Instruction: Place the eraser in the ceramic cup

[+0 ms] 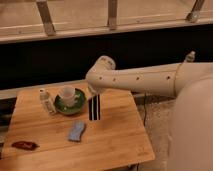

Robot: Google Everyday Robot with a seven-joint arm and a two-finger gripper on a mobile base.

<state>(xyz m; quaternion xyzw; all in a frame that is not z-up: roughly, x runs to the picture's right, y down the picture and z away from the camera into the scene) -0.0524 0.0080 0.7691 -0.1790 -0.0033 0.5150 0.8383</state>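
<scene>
The gripper (94, 95) hangs just to the right of the ceramic cup (67, 94), a little above the cup's rim height, pointing down at a slant under the bulky white wrist. Its fingers are closed on the top end of the eraser (94, 109), which hangs upright beneath them: a narrow black block with white lengthwise stripes. The eraser's lower end points down toward the wooden table (117, 137), at a level nearer the camera than the cup's base; whether it touches the wood cannot be told. The eraser is beside the cup, outside it, with a small gap between the two.

The cup stands upright on a green saucer (61, 108), whose right rim reaches almost to the eraser. The cup's mouth is open and uncovered. Just left of the cup, touching or nearly touching the saucer's edge, stands a small clear bottle with a white cap (47, 101). In front of the cup, slightly to its right, a light blue flat piece (76, 131) lies on the wood, well clear of the saucer. Far to the cup's front left, by the table edge, lies a small dark red object (25, 145).

The white arm (145, 80) runs from the wrist away to the cup's right, passing above the table's back right corner
</scene>
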